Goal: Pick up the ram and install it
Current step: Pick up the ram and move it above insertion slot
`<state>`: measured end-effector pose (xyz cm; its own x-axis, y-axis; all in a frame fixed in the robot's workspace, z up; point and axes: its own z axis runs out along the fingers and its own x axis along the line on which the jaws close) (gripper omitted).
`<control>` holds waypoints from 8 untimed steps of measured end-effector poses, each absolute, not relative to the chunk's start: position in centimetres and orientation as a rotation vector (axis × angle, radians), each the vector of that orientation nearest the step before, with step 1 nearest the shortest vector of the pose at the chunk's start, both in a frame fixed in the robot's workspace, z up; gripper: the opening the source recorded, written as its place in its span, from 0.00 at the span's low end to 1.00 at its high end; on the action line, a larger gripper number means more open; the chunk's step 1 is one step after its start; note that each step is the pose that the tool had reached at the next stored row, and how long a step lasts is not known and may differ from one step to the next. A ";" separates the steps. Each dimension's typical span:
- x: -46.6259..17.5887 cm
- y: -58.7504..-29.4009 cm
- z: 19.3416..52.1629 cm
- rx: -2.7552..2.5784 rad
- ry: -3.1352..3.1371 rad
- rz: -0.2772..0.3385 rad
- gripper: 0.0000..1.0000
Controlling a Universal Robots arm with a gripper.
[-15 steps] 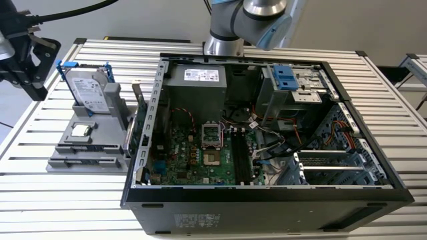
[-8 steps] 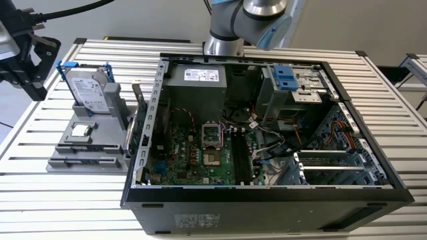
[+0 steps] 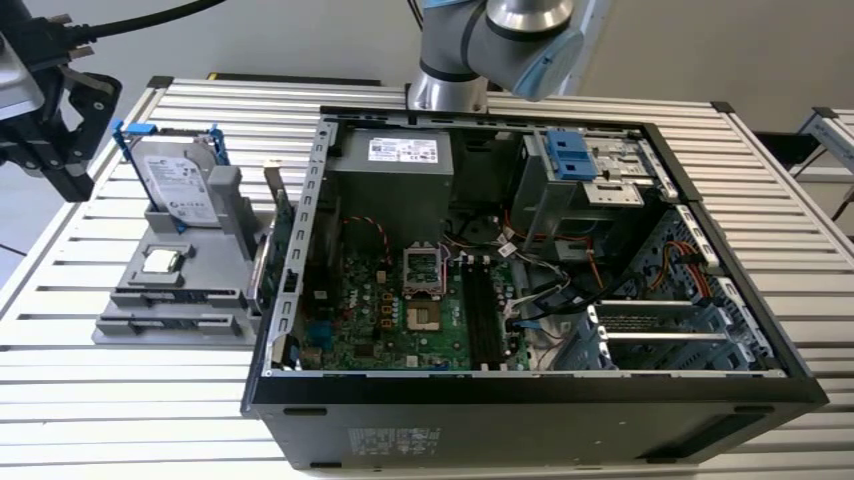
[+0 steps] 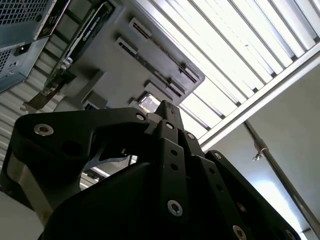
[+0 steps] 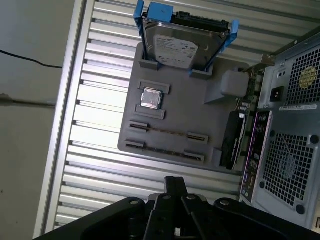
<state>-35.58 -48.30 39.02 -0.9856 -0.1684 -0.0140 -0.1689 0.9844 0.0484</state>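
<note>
The black linked-finger gripper (image 3: 67, 165) hangs at the exterior view's left, above the edge of the slatted aluminium table (image 3: 134, 430) and well apart from everything on it. In both wrist views its fingers meet in one narrow tip with nothing between them: drawn together and empty.

The ram (image 5: 167, 132), a long thin dark stick seen edge-on, stands untouched in a pair of small clips on the flat grey plastic holder tray (image 5: 200, 112). Just beside it, a second row of clips seems to carry a like stick, though I cannot tell for sure. On the ram's other side the small square silver processor chip (image 5: 151, 98) lies flat in its recess. Beyond that the silver hard drive in its blue bracket (image 5: 177, 47) stands upright, the tallest thing on the tray. A dark expansion card (image 5: 231, 142) stands on edge along the tray's side, between the tray and the open black computer case (image 3: 534, 405).

Inside the case the green motherboard (image 3: 374, 320) lies exposed. The long black memory slots (image 3: 478, 312) run beside the bare processor socket (image 3: 422, 268). Loose red, black and blue cables (image 3: 554, 295) crowd just beside the slots on the exterior view's right. The grey power supply box (image 3: 400, 170) sits beyond the socket
</note>
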 end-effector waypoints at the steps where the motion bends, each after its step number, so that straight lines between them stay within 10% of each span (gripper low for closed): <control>1: -35.6 -48.3 39.0 -0.265 3.120 0.077 0.00; 8: -35.6 -48.3 39.0 -0.293 3.118 0.077 0.00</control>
<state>-35.58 -48.29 39.03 -0.9825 -0.1859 -0.0138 -0.1864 0.9813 0.0483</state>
